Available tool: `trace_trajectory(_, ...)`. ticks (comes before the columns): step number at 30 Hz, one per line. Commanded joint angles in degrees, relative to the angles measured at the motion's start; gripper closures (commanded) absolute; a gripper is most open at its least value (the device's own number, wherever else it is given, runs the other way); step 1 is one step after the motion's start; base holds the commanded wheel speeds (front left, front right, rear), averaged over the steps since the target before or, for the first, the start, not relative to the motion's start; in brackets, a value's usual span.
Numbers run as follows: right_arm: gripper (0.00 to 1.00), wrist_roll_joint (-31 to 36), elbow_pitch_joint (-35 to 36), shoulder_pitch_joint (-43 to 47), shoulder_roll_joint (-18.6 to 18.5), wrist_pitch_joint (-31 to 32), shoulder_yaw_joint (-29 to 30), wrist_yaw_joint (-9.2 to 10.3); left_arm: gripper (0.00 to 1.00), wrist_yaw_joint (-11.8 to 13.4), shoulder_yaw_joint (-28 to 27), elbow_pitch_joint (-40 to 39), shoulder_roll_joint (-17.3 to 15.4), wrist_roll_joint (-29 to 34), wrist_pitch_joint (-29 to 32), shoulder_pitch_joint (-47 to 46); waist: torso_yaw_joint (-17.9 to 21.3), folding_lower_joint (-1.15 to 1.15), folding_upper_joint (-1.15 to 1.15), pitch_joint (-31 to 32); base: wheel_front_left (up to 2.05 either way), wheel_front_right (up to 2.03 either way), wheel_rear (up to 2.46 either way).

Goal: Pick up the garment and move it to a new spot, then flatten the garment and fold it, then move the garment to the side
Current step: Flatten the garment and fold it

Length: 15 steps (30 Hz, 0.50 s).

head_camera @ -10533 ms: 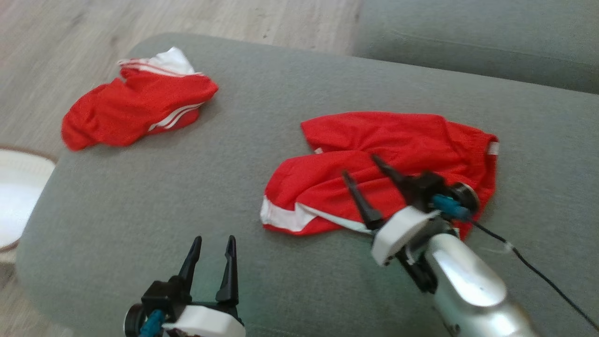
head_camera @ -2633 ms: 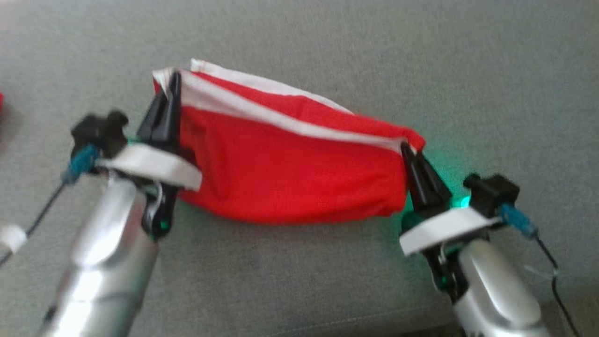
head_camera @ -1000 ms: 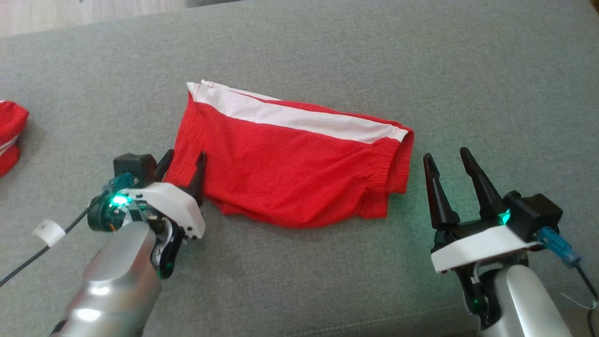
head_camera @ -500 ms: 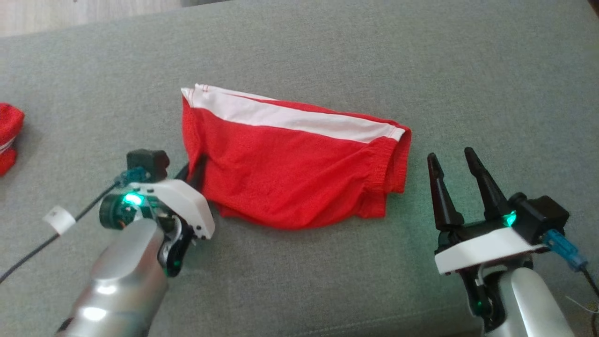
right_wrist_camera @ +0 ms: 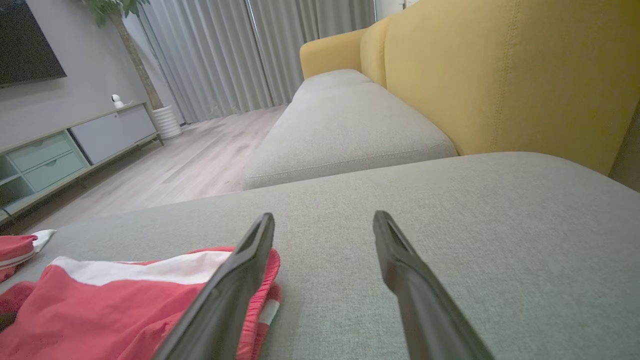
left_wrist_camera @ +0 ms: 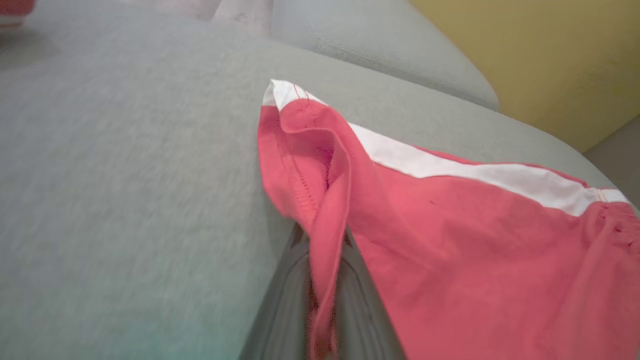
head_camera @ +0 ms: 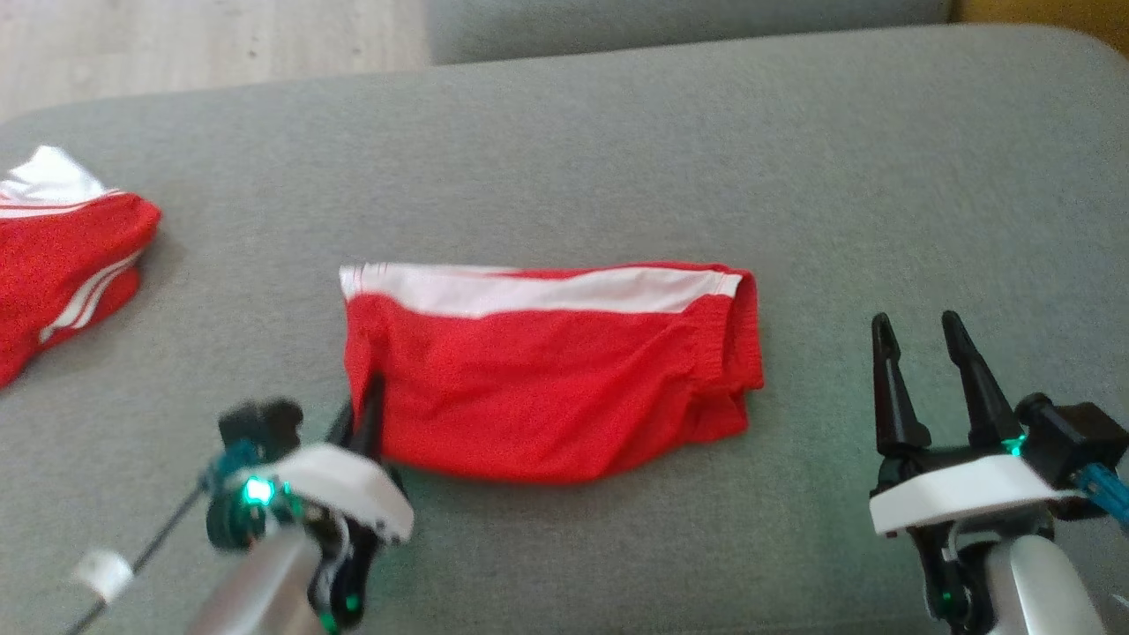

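Lying folded on the grey cushion (head_camera: 617, 159), the red shorts (head_camera: 547, 397) were pinched at their left edge by the closed left gripper (head_camera: 369, 394); the right gripper (head_camera: 917, 331) stood open near their right end.

Garment: red shorts (head_camera: 547, 388), white band along the far edge, folded.
Pose: we see it lying flat.
Place: left corner pinched in our left gripper (head_camera: 369, 392); waistband end near right gripper (head_camera: 915, 322).
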State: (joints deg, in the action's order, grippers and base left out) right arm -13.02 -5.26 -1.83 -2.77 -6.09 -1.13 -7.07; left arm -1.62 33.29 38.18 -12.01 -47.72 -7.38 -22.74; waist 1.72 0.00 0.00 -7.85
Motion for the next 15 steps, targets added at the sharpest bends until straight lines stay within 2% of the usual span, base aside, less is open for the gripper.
trace_trajectory(1, 0.0, 0.4, 2.0, -0.9, -0.1, -0.2, -0.9, -0.42, 1.0, 0.5, -2.2, -2.2, -1.0, -0.7, -0.5, 0.0, -1.7, 0.0, 0.0, 1.6, 0.0, 0.0, 0.0)
trace_trajectory(7, 0.0, 0.4, 2.5, -0.3, -0.1, 0.5, -0.5, -0.42, 1.0, 2.5, -2.7, -5.5, -0.2, -2.5, -0.7, 5.7, -3.2, 0.0, 0.0, 2.8, 0.0, 0.0, 0.0)
trace_trajectory(8, 0.0, 0.4, 2.5, -0.3, -0.1, 0.6, -0.5, -0.42, 0.96, 2.8, -2.8, -5.9, -0.2, -2.6, -1.1, 6.1, -3.3, 0.0, 0.0, 2.8, 0.0, 0.0, 0.0)
trace_trajectory(9, 0.0, 0.4, 2.5, -0.3, -0.1, 0.7, -0.6, -0.42, 0.61, 3.1, -3.0, -6.3, -0.1, -2.5, -1.7, 6.4, -3.4, 0.0, 0.0, 2.9, 0.0, 0.0, 0.0)
trace_trajectory(10, 0.0, 0.4, 2.5, -0.3, -0.1, 0.8, -0.6, -0.42, 0.09, 3.4, -3.1, -6.7, -0.1, -2.4, -2.3, 6.5, -3.4, 0.0, 0.0, 2.9, 0.0, 0.0, 0.0)
trace_trajectory(11, 0.0, 0.4, 2.4, -0.3, -0.1, 0.9, -0.7, -0.42, 0.0, 3.6, -3.2, -7.0, -0.1, -2.2, -2.9, 6.6, -3.5, 0.0, 0.0, 3.0, 0.0, 0.0, 0.0)
trace_trajectory(15, 0.0, 0.5, 1.8, -0.1, -0.1, 1.2, -0.5, -0.42, 0.0, 3.8, -4.8, -9.6, -0.5, -0.7, -6.1, 6.2, -3.7, 0.0, 0.0, 3.4, 0.0, 0.0, 0.0)
